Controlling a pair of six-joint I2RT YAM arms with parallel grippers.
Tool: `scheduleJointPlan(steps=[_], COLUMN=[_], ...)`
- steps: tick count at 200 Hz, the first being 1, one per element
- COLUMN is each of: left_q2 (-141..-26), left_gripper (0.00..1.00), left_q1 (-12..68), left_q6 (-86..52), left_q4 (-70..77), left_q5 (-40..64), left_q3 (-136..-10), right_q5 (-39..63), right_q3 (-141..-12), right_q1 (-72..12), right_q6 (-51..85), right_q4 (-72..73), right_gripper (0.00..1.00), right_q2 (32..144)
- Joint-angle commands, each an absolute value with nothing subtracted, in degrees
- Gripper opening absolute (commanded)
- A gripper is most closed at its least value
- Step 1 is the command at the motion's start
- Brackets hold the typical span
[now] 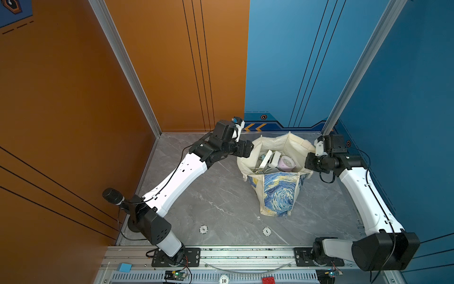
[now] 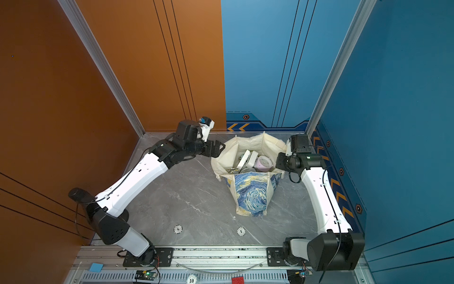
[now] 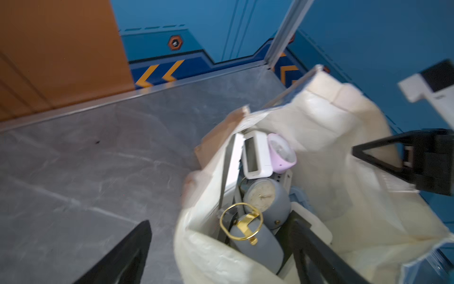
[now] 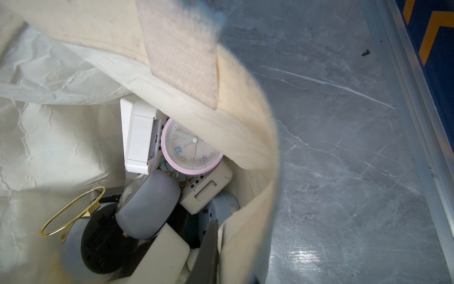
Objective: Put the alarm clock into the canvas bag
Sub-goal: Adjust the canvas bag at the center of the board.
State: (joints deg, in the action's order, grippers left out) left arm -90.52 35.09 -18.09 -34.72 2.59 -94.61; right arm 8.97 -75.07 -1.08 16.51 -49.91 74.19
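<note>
cream canvas bag (image 1: 280,191): stands upright and open-mouthed on the grey marble table (image 1: 208,196), starry print facing the camera in both top views.
pink alarm clock (image 4: 191,147): inside the bag, lying on top of the pile, dial up and tilted against the lining on the right arm's side.
other contents: a white digital clock (image 4: 140,137) just beside the pink one, grey clocks (image 3: 265,199) lower down, one with a gold ring handle; which of these the task means cannot be told for certain.
table check: no clock in view anywhere outside the bag.
left gripper (image 1: 249,150): jaws spread wide and holding nothing, still above the bag's rim on its own side, neither finger inside the mouth yet.
right gripper (image 1: 307,163): jaws closed down on the opposite rim, apparently pinching the fabric to hold the mouth open.
done: the placing itself looks finished, since the clock sits in the bag and nothing grips it.
left: probably only closing the left gripper on its side of the rim, then letting go with both.
</note>
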Motion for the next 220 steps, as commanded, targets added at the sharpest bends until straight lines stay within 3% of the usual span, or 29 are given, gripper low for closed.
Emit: scheduleJointPlan(steps=[1, 55, 139, 220], left_q2=[-88.69, -94.56, -96.24, -97.9], left_gripper=[0.9, 0.87, 0.0, 0.0], left_q1=[35.17, 35.24, 34.72, 34.72], left_q6=[-25.74, -31.17, -34.53, -32.42], left_q4=[-39.46, -36.66, -25.38, -28.48], left_q5=[1.44, 14.31, 23.2, 27.44], left_q3=[-89.78, -85.56, -86.72, -111.13], right_q5=[9.23, 9.53, 14.0, 10.98], right_q3=[-76.05, -76.05, -80.74, -101.84], right_q1=[-1.63, -1.87, -4.53, -16.74], right_q6=[15.83, 15.89, 16.92, 21.77], right_q4=[-50.3, -50.31, -52.38, -52.39], right_gripper=[0.11, 0.11, 0.0, 0.0], right_q2=[73.3, 73.71, 75.0, 80.97])
